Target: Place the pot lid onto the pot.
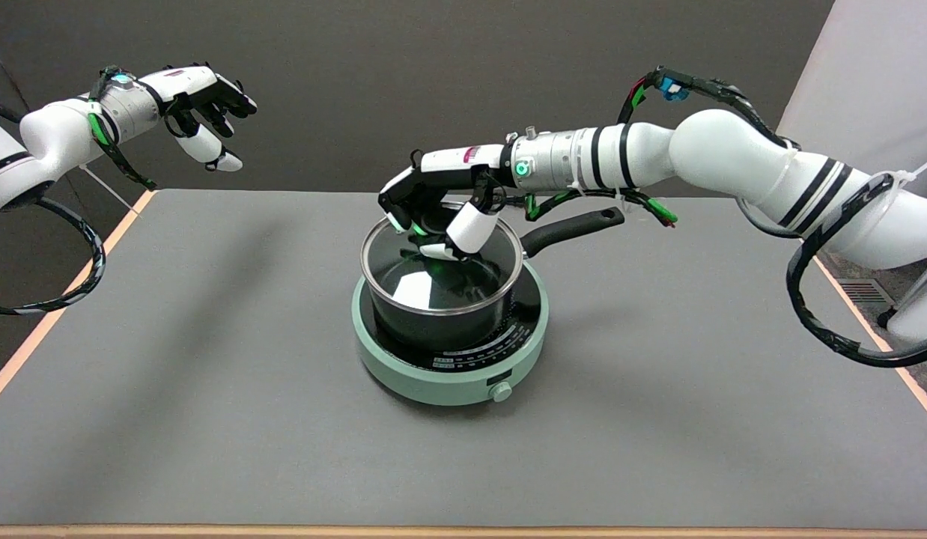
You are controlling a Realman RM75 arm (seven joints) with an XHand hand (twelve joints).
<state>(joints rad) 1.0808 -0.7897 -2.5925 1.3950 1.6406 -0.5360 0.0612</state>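
The cooker (448,359) sits near the middle of the table (209,419), its knob (500,391) facing the near edge. On it stands the pot (441,314), its handle (572,227) pointing right and far. The pot lid (433,273) lies on the pot's rim. The right hand (441,202) is over the lid's far side, fingers (471,228) down at its centre.

Right hand (441,202) covering lid knob on pot lid (433,273); grip unclear. Cooker (448,374) dial markings too small. Right arm (733,161) cut off.
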